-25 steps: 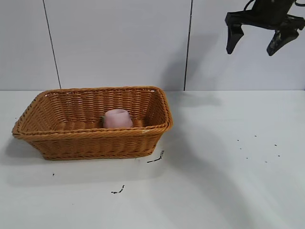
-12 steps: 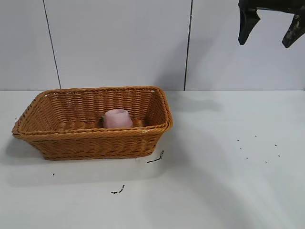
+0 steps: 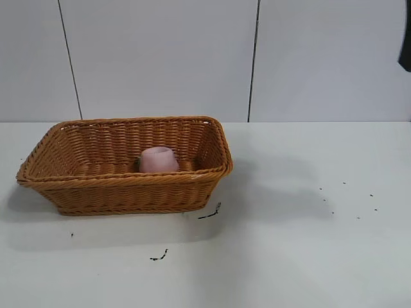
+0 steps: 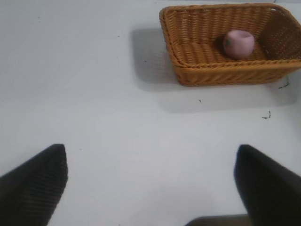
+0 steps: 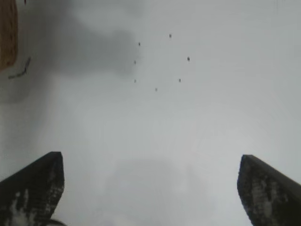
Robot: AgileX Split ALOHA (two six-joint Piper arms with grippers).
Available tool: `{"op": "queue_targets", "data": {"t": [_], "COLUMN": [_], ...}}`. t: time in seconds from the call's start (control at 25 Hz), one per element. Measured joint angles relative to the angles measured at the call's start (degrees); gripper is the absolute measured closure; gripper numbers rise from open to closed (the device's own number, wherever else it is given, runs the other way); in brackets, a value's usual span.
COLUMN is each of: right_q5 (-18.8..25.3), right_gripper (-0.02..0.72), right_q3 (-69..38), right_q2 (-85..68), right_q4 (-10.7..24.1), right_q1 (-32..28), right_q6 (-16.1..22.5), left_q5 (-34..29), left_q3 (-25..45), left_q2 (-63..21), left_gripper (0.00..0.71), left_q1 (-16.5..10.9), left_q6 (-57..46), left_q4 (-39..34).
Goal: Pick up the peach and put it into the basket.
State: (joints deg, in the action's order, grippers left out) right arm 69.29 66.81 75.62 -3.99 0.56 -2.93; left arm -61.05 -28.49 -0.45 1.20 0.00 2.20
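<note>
One fruit: the peach (image 3: 158, 159) lies inside the basket (image 3: 77, 192), on its floor toward the right end, close to the near wall, in the left half of the exterior frame.
Basket: woven wicker with a braided rim, standing on the white table (image 3: 289, 256); in the left wrist frame it sits upper right, peach (image 4: 238, 44) showing within.
Task state: judged done, since the fruit rests in the container and nothing touches it.
Right gripper (image 5: 150, 188): released, fingers spread wide and empty, above bare table with dark specks (image 5: 160, 61); only a dark sliver of that arm shows at the upper right edge of the exterior frame.
Left gripper (image 4: 150, 183): spread wide, holding nothing, well apart from the basket.
Handling: the peach looks light, matte and rounded, so probably not slippery but apt to roll; likely soft enough to bruise under a hard squeeze.
Where to grip: across its widest middle, from above, clear of the small green stem.
Risk: little, as the flared walls hem it in.
</note>
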Motion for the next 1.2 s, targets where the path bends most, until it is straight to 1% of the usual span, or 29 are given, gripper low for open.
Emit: {"op": "queue_targets", "data": {"t": [0.12,0.2,0.4,0.48,0.64,0.92,1.04,1.2], "right_q5": [-0.1,-1.0,-8.3,-9.8,-10.3,-10.5,-10.4,-10.5], "right_gripper": [0.008,0.008,0.008,0.008,0.008,0.008,0.008,0.008], "right_q3": [-11.2,-17.8,-32.3,-36.3,-38.1,-38.3,-38.3,-38.3], "right_q2": [-10.1,-17.5,-35.8,-43.8,-56.6,-72.7,-75.8,-75.8], "right_q4": [0.0,0.0,0.2,0.2,0.3,0.3,0.3,0.4], "right_q1": [0.0,0.0,0.0,0.0,0.0,0.0,0.0,0.0], "right_q6": [0.0,0.0,0.0,0.0,0.0,0.0,0.0,0.0], "left_q5": [0.0,0.0,0.0,0.0,0.0,0.0,0.0,0.0], "left_q3": [0.0,0.0,0.0,0.0,0.0,0.0,0.0,0.0], "left_q2": [0.0,0.0,0.0,0.0,0.0,0.0,0.0,0.0], "left_gripper": [0.017,0.017,0.017,0.017,0.017,0.017,0.017,0.017], "left_q1": [0.0,0.0,0.0,0.0,0.0,0.0,0.0,0.0], "left_q6": [0.0,0.0,0.0,0.0,0.0,0.0,0.0,0.0], "left_q4": [0.0,0.0,0.0,0.0,0.0,0.0,0.0,0.0]}}
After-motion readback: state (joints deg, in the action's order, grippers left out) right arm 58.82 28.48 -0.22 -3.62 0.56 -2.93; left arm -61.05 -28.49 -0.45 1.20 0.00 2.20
